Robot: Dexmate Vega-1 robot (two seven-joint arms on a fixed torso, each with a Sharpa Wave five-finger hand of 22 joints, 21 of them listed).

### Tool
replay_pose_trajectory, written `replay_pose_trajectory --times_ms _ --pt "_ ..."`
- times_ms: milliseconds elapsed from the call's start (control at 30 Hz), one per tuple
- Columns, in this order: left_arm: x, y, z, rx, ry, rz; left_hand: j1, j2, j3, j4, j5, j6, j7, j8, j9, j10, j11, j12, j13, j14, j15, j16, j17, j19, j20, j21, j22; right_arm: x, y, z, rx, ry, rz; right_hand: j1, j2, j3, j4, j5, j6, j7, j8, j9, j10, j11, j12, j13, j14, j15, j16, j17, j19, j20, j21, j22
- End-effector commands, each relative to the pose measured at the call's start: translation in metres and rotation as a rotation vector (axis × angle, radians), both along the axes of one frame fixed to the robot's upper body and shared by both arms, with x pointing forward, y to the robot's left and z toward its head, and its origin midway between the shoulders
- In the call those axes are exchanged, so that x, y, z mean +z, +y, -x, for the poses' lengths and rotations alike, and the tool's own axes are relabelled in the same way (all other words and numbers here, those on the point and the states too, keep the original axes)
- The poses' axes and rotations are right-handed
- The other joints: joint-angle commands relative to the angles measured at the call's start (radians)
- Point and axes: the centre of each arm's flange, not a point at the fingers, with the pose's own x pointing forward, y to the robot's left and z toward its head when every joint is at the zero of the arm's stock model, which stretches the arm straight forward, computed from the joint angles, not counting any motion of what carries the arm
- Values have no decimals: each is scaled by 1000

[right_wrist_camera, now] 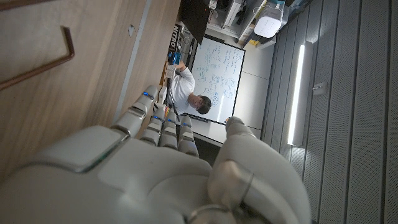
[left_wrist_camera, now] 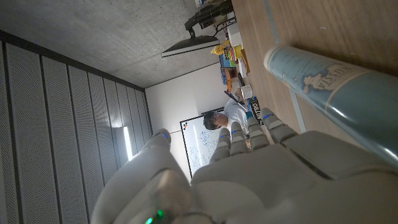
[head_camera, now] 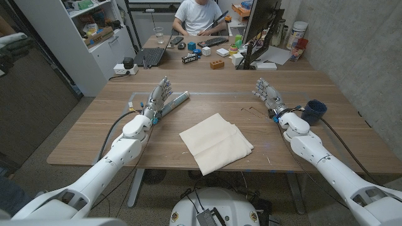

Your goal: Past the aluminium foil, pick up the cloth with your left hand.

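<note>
The left hand [head_camera: 158, 97] reaches forward over the left half of the wooden table [head_camera: 94, 129], fingers extended and loosely apart, gripping nothing. It sits just beside the aluminium foil [head_camera: 174, 103], a long pale-blue roll lying at a slant by the hand's inner side; whether the hand touches the roll is hard to tell from above. In the left wrist view the roll [left_wrist_camera: 339, 93] runs close alongside the hand [left_wrist_camera: 261, 168], its printed, rounded surface smooth and faintly glossy.

The right hand [head_camera: 267, 93] is held out on the far right of the table, fingers straight and released, empty. A dark blue cup [head_camera: 314, 111] stands near its wrist, toward the right edge.

The cloth [head_camera: 215, 142], a cream folded square with soft, slightly uneven edges, lies flat near the table's front middle, between the two arms and touched by neither. Its front corner reaches just over the table's front edge, and it lies nearer the robot than the foil, well apart from the left hand.

A person [head_camera: 198, 16] sits at a cluttered desk behind the table.
</note>
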Motion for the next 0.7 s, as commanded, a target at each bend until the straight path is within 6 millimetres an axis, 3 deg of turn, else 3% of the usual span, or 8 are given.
replay_pose_trajectory --times_ms 33,700 --pt "-5 0 2 31 19 14 8 2 6 -2 4 -1 21 6 2 -3 6 6 -1 -3 5 4 1 -1 11 3 4 0 5 -2 20 24 -11 8 0 5 0 4 9 1 7 2 6 4 5 1 9 -1 6 1 8 0 6 5" --pt "2 -5 10 37 9 -40 6 4 5 -8 3 -2 19 4 2 -4 7 7 -12 -6 4 4 0 -2 9 -2 4 -2 5 13 21 2 -18 4 1 4 -1 3 10 0 5 -1 7 4 4 -5 10 1 6 -5 5 2 5 5"
